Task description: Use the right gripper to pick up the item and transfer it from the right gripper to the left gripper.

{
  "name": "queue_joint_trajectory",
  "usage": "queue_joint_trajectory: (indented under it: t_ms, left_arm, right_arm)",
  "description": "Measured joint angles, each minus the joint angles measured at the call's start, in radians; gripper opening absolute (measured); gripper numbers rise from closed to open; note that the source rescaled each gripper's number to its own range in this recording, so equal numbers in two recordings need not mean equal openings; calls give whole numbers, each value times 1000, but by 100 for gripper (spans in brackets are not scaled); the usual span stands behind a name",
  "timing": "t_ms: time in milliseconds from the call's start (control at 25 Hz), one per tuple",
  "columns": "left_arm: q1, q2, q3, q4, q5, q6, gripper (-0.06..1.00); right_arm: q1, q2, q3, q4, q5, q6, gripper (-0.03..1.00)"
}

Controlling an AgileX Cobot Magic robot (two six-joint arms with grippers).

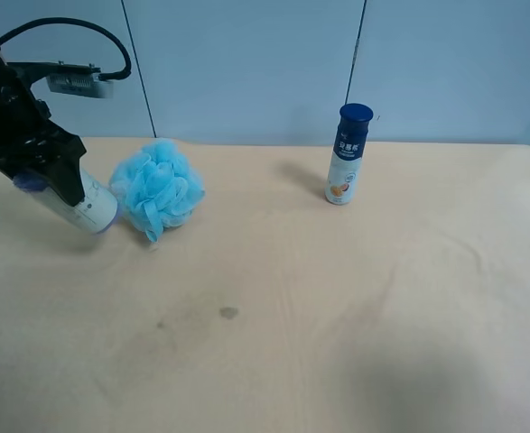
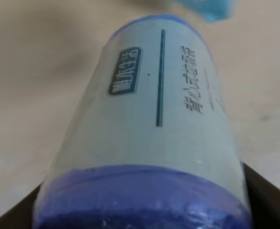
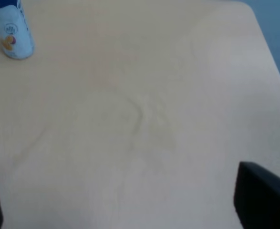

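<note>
The item (image 1: 86, 207), a stout white roll with purple ends and dark print, is held tilted in my left gripper (image 1: 55, 173), the arm at the exterior high view's left, low over the table. In the left wrist view the roll (image 2: 154, 114) fills the frame between the two black fingers (image 2: 268, 200), so the left gripper (image 2: 140, 214) is shut on it. My right gripper (image 3: 120, 195) is open and empty over bare table, its fingertips (image 3: 259, 195) wide apart. It is out of the exterior high view.
A fluffy light-blue bath pouf (image 1: 158, 188) lies just beside the roll and shows in the left wrist view (image 2: 211, 8). A slim white bottle with a dark blue cap (image 1: 348, 155) stands at the back; its lower part shows in the right wrist view (image 3: 11, 31). The tabletop (image 1: 337, 298) is beige.
</note>
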Motion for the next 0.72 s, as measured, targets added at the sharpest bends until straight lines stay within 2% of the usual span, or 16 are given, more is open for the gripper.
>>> queue_joint_trajectory:
  t_ms: [240,720]
  left_arm:
    - [0,14,0,87,-22,-58,0]
    - [0,132,-1,163,-13,-89,0]
  right_arm:
    - [0,0,0,0,0,0,86]
    - [0,0,0,0,0,0,86]
